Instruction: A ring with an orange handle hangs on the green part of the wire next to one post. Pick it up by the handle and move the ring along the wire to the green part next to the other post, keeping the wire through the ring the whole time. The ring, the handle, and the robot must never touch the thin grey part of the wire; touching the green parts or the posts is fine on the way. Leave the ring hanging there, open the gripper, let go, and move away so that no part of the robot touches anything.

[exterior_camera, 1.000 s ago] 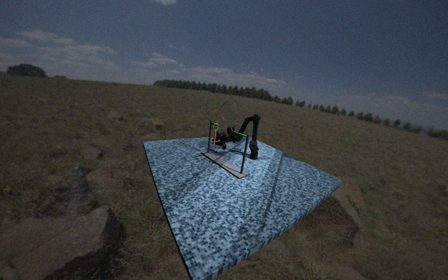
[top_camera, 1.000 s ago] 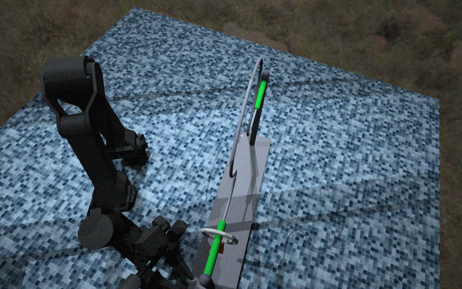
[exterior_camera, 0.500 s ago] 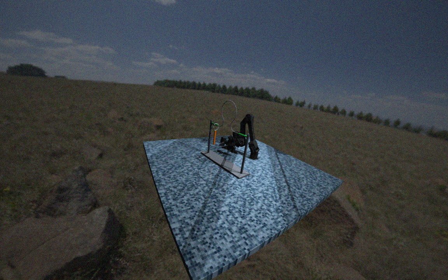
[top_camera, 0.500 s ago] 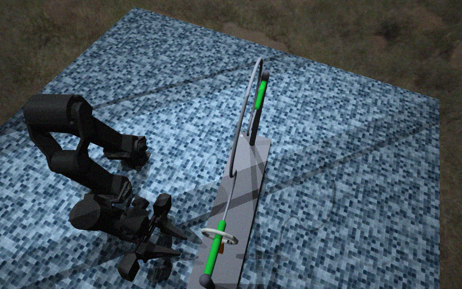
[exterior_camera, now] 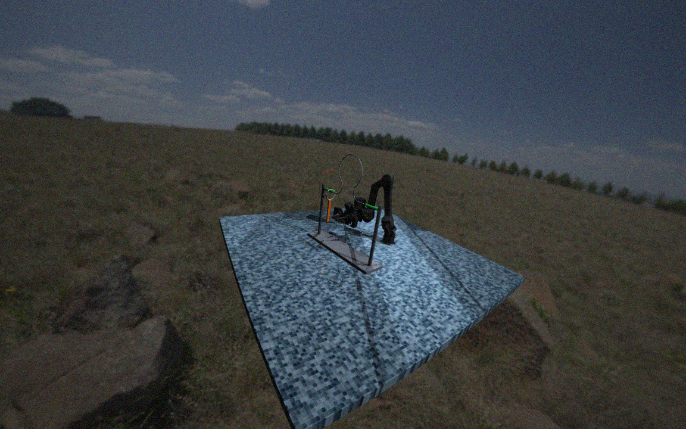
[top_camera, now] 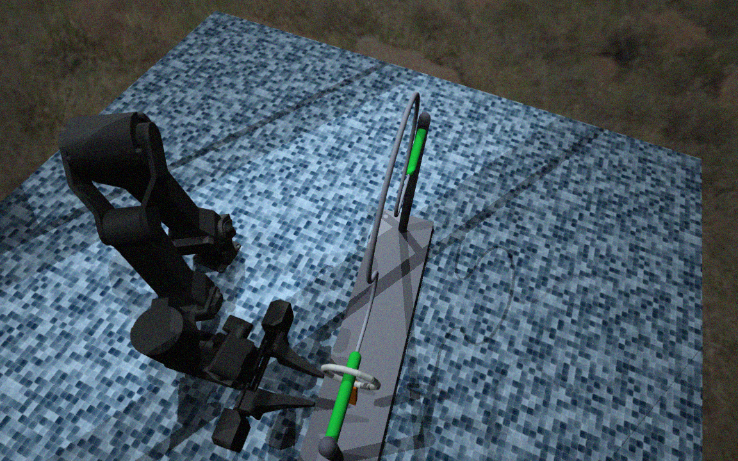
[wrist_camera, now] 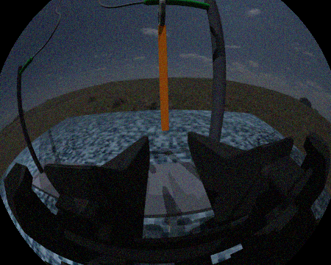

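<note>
A blue-grey mosaic slab (exterior_camera: 367, 325) lies on dim grassland (exterior_camera: 94, 181) under dusky, cloudy sky (exterior_camera: 441, 64).

One ring (top_camera: 350, 376), one orange handle (wrist_camera: 162, 79), two posts (top_camera: 410, 189), two green wire parts (top_camera: 343, 394).

- An open hillside at dusk is being shown, not a room.
- Dry grass (exterior_camera: 94, 186) and rocks (exterior_camera: 78, 357) are being seen around a blue mosaic-tiled bench (exterior_camera: 345, 320).
- A tree line (exterior_camera: 345, 139) is being silhouetted under a cloudy sky (exterior_camera: 441, 64).
</note>
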Available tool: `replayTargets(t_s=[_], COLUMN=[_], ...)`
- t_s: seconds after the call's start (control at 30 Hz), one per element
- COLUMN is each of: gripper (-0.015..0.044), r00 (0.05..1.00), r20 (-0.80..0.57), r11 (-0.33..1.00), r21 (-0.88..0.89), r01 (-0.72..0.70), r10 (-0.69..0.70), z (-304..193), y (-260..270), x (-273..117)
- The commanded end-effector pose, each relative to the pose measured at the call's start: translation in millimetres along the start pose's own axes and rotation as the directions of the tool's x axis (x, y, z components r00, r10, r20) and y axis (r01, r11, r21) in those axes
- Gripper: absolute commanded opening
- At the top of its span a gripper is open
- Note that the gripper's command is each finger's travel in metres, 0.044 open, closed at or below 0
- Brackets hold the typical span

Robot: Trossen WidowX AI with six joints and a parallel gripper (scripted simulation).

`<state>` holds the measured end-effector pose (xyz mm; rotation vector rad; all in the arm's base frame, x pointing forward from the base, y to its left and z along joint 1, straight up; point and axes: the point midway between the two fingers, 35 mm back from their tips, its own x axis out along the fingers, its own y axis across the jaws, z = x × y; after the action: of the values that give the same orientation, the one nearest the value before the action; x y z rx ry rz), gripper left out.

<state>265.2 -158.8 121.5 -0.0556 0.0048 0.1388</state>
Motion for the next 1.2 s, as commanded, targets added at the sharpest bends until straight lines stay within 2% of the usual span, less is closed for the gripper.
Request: replayTargets(t_s=[0.0,1.17], gripper=[0.016,0.016], r00=[1.0,1.0], r20=[0.016,0.019], r11=[0.999,0.999], r21=[0.041,0.041], r01=[0.005,0.005], r10=[-0.005,-0.006], z=[12.1,14.1], y=[-0.6,-4.0], x=[8.8,55.5])
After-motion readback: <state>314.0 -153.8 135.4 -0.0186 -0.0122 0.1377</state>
